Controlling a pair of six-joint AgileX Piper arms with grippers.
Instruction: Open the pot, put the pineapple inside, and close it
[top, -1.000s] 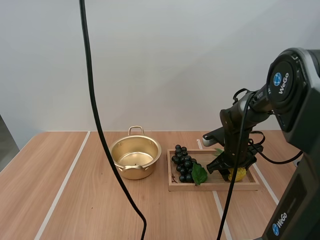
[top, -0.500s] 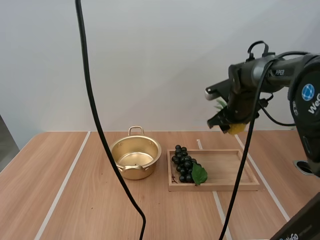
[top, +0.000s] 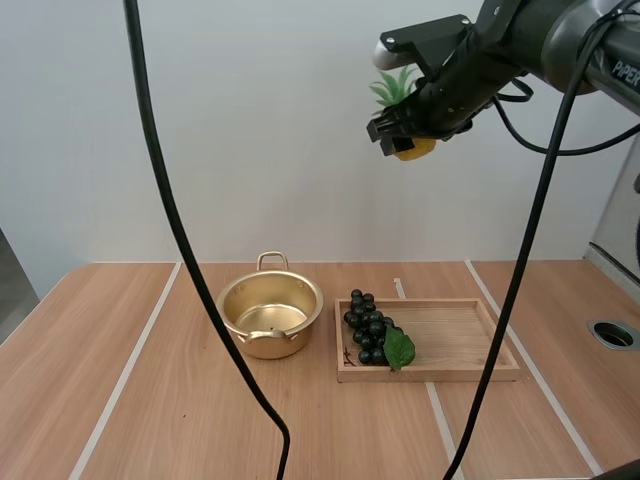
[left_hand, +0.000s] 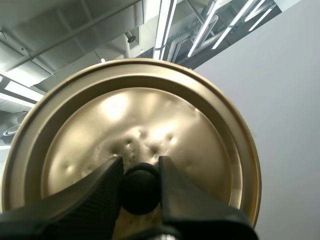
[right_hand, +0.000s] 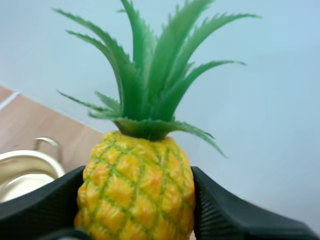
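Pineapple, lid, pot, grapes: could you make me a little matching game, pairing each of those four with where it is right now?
Things
1. pineapple
2. lid
3. pot
4. grapes

Places
A. standing open on the table, beside the wooden tray
B. pinched in the right gripper, high above the table
C. lying at one end of the wooden tray, the end nearer the pot
D. held by its black knob in the left gripper

Pairs: 1-B, 2-D, 3-A, 4-C
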